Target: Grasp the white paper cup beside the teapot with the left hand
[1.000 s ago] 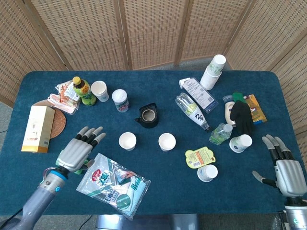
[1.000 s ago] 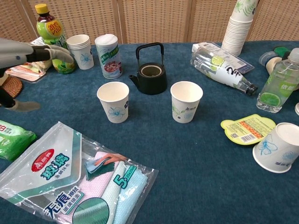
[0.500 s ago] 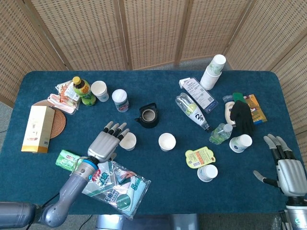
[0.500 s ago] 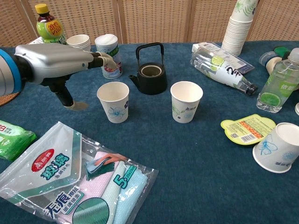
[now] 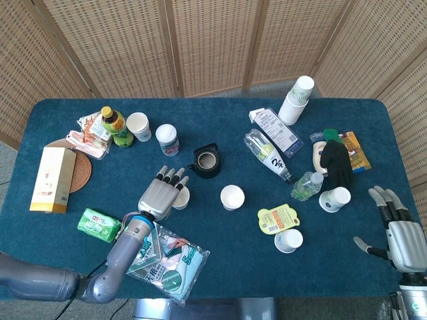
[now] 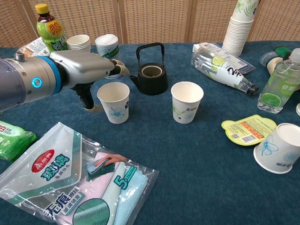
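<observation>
The left hand point(image 6: 86, 68) was spread out, just beside the white paper cup point(image 6: 114, 102), not holding it. The cup stood upright near the black teapot point(image 6: 151, 70). The right hand point(image 5: 403, 239) lay spread by the table's point(image 5: 220, 267) edge, holding nothing.

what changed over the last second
The left hand swept in from the table's left side toward the teapot and now sits against the left white paper cup, fingers extended over its far side, not yet closed. The cup, the other cup and the right hand stayed put.
</observation>
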Robot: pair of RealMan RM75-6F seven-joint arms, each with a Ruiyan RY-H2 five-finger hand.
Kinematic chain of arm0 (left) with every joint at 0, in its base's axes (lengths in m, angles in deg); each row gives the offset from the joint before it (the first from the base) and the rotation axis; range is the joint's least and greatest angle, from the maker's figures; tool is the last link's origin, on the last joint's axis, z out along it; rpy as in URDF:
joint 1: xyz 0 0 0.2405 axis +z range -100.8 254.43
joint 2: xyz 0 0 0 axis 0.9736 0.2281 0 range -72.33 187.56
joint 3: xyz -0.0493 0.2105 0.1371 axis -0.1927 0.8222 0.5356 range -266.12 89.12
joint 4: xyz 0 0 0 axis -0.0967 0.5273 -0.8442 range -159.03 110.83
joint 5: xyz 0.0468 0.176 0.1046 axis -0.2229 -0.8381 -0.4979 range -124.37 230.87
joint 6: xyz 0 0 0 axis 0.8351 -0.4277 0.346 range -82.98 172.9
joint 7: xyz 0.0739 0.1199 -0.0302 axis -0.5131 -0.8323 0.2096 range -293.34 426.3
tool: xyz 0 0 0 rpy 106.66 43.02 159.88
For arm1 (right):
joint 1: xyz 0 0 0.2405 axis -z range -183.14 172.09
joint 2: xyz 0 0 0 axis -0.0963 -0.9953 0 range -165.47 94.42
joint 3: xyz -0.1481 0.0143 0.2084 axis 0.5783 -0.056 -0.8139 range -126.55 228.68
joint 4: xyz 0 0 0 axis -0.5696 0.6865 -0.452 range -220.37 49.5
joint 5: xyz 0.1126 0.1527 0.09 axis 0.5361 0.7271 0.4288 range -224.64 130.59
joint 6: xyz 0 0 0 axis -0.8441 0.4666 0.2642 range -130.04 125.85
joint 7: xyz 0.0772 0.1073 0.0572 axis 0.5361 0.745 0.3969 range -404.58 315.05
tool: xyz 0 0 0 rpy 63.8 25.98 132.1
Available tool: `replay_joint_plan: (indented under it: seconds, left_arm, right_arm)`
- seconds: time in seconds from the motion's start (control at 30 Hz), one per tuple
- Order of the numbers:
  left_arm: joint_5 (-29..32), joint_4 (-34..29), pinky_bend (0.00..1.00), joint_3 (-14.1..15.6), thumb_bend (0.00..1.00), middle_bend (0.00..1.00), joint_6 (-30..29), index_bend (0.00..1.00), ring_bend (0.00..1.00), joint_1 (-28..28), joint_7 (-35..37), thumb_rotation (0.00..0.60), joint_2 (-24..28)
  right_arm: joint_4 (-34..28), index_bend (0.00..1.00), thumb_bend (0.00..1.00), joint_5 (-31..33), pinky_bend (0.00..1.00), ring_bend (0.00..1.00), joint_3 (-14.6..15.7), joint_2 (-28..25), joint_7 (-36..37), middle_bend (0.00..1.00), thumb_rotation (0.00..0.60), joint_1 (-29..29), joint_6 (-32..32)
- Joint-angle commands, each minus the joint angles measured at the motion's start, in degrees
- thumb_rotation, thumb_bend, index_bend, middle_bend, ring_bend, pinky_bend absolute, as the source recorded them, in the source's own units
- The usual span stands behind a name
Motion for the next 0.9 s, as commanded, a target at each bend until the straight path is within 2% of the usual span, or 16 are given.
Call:
replay_joint_plan:
  seconds: [0.03, 0.1, 0.17, 0.23, 0.33, 0.43, 0.63, 0.77, 0.9]
  left_arm:
    - [0.83, 1.22, 0.00, 0.42, 0.35, 0.00, -0.69, 0.00, 0.00, -1.08, -0.50, 0.600, -1.32]
    - [1.02, 2.04, 0.01, 0.62, 0.35, 0.00, -1.34, 0.01, 0.00, -1.57, -0.68, 0.600, -2.15]
    - [1.31, 2.88, 0.09, 0.91, 0.35, 0.01, -2.29, 0.07, 0.00, -2.09, -1.17, 0.600, -3.01]
    - [1.23, 3.67, 0.21, 1.37, 0.35, 0.10, -3.32, 0.20, 0.03, -2.46, -1.71, 0.600, -3.83]
    - [0.88, 4.69, 0.30, 1.80, 0.35, 0.24, -4.64, 0.28, 0.14, -2.83, -2.11, 0.600, -4.91]
    - [0.14, 5.54, 0.37, 2.11, 0.35, 0.36, -5.38, 0.30, 0.25, -2.85, -1.63, 0.600, -5.82]
    - [-1.61, 4.87, 0.38, 2.46, 0.35, 0.38, -6.19, 0.30, 0.27, -1.93, 0.94, 0.600, -5.52]
    - [-5.58, 3.22, 0.38, 2.36, 0.35, 0.36, -5.56, 0.29, 0.27, 0.71, 8.55, 0.600, -3.50]
    - [-11.40, 3.08, 0.38, 2.34, 0.35, 0.35, -2.10, 0.29, 0.26, 5.28, 23.37, 0.600, -1.44]
  right_arm:
    - [0.08, 0.00, 0.04, 0.14, 0.19, 0.00, -0.09, -0.10, 0.33, 0.00, 0.600, 0.00, -0.01]
    - [0.12, 0.00, 0.04, 0.20, 0.19, 0.00, -0.12, -0.17, 0.55, 0.00, 0.600, 0.01, -0.02]
    - [0.24, 0.00, 0.04, 0.22, 0.19, 0.00, -0.11, -0.19, 0.69, 0.00, 0.600, 0.03, -0.04]
    - [0.34, 0.00, 0.04, 0.25, 0.19, 0.00, -0.10, -0.17, 0.79, 0.00, 0.600, 0.01, -0.11]
    - [0.43, 0.00, 0.04, 0.32, 0.19, 0.00, -0.11, -0.16, 0.97, 0.00, 0.600, 0.00, -0.19]
    - [0.46, 0.00, 0.04, 0.33, 0.19, 0.00, -0.17, -0.21, 1.15, 0.00, 0.600, 0.04, -0.05]
    - [0.56, 0.00, 0.04, 0.28, 0.19, 0.00, -0.11, -0.16, 1.06, 0.00, 0.600, 0.02, -0.16]
    - [0.55, 0.00, 0.04, 0.10, 0.19, 0.00, -0.02, -0.07, 0.78, 0.00, 0.600, 0.00, -0.17]
    - [0.43, 0.00, 0.04, -0.11, 0.19, 0.00, 0.09, 0.07, 0.29, 0.00, 0.600, -0.01, -0.16]
